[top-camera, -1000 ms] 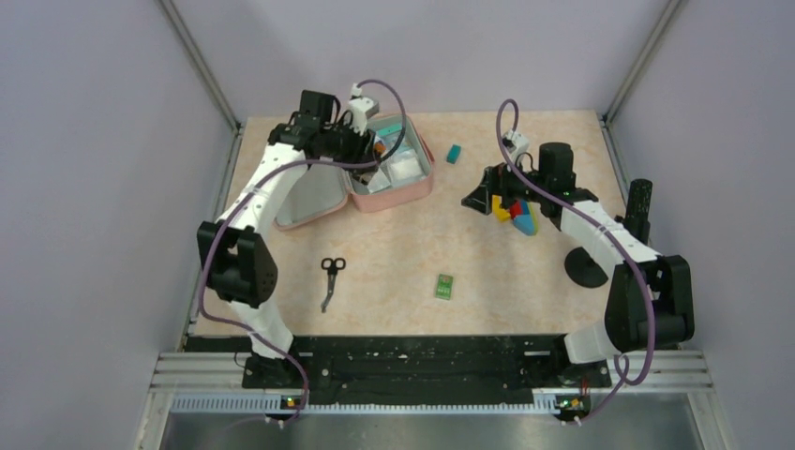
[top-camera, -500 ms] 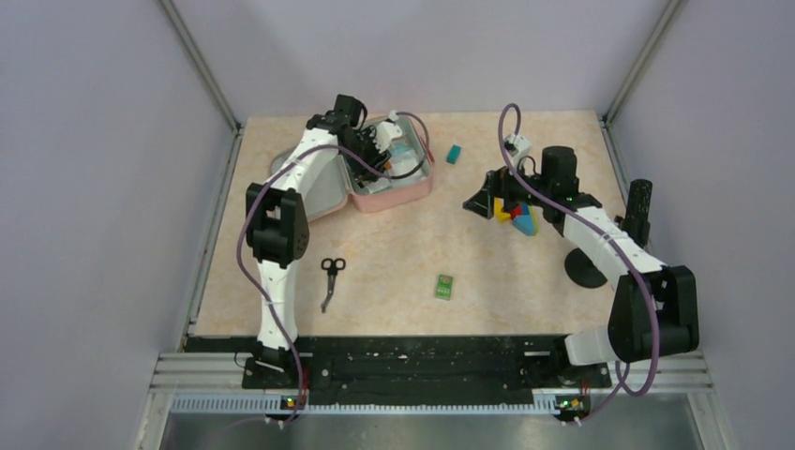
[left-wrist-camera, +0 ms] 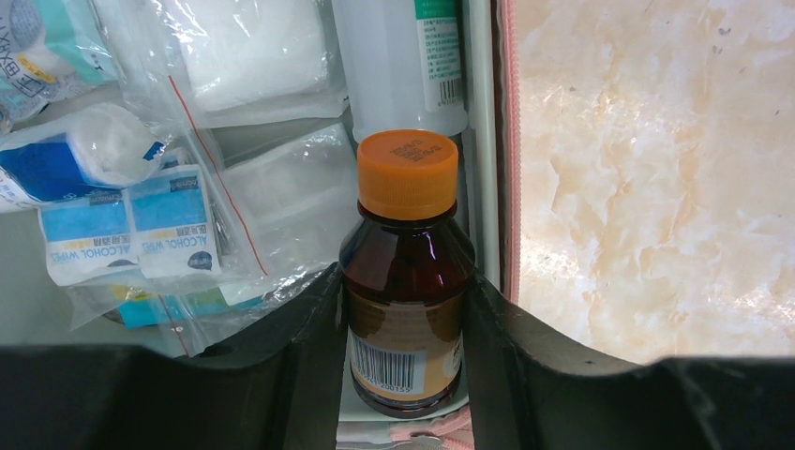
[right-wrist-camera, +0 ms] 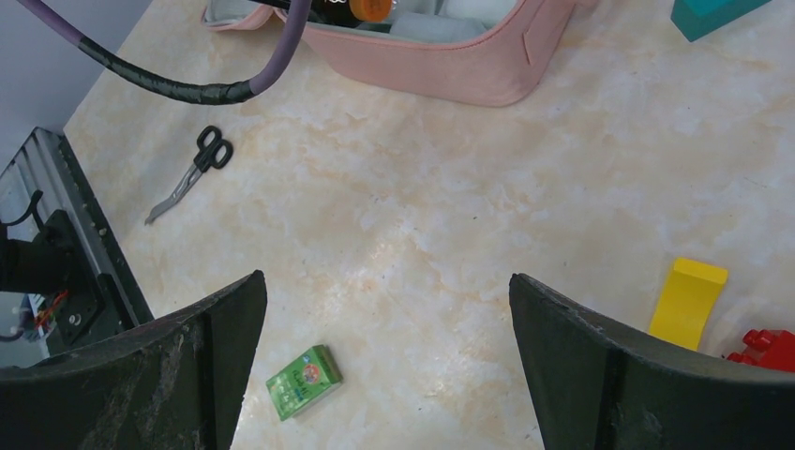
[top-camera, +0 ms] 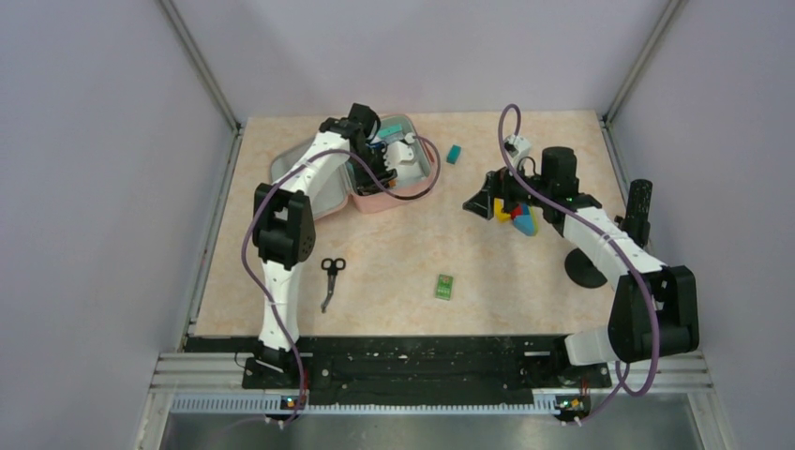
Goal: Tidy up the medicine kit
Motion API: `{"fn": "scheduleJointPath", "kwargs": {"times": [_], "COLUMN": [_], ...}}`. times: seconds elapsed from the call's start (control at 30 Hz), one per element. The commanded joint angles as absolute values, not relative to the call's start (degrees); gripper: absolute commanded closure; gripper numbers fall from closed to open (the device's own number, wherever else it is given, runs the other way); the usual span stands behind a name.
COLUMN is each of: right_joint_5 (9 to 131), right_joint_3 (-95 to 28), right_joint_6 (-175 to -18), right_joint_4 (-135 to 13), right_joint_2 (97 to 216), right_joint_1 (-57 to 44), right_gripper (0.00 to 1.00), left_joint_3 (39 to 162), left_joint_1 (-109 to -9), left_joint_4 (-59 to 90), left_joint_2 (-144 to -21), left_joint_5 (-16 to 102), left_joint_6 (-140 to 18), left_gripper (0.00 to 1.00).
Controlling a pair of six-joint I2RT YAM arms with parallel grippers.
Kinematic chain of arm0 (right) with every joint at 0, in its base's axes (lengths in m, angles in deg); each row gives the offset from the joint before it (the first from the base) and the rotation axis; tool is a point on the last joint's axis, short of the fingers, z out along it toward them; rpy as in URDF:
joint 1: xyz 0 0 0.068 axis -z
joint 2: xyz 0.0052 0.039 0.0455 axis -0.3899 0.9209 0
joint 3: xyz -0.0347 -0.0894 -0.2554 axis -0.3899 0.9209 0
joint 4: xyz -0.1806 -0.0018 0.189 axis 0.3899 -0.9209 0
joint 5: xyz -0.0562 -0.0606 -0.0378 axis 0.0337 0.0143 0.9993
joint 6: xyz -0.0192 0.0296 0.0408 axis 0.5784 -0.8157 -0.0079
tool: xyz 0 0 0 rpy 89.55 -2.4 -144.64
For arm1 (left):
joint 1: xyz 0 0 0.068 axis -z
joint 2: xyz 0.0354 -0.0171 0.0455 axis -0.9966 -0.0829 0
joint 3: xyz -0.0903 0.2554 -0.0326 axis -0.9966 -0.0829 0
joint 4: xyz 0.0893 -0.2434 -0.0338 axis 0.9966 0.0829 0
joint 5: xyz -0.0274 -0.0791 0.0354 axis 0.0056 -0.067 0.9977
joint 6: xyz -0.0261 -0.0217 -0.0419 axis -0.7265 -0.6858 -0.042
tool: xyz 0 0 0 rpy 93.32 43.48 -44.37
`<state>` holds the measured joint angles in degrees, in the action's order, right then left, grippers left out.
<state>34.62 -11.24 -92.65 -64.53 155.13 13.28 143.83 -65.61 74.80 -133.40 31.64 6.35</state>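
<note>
Your left hand is clamped on a brown bottle with an orange cap, inside the medicine kit, just beside its pink zip edge. Alcohol wipes and clear packets lie next to it. The kit sits open at the worktop's far left. Your right hand hangs wide open, holding nothing, near a yellow block. Scissors and a green packet lie toward the near edge.
</note>
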Motion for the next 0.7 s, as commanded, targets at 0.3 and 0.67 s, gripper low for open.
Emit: {"fn": "scheduleJointPath", "kwargs": {"times": [0.3, 0.67], "right_joint_5": [33.5, 33.2], "right_joint_3": [-11.2, -11.5], "right_joint_6": [-92.2, -92.4], "right_joint_4": [-63.3, -63.4], "right_joint_2": [153.6, 154.2], "right_joint_1": [13.3, 13.3], "right_gripper": [0.01, 0.01], "left_joint_3": [143.3, 141.7], "left_joint_1": [-64.7, -64.7], "left_joint_4": [76.4, 71.8], "left_joint_2": [-132.8, -131.2], "left_joint_5": [34.5, 32.8], "left_joint_6": [7.8, 4.6], "left_gripper": [0.47, 0.4]}}
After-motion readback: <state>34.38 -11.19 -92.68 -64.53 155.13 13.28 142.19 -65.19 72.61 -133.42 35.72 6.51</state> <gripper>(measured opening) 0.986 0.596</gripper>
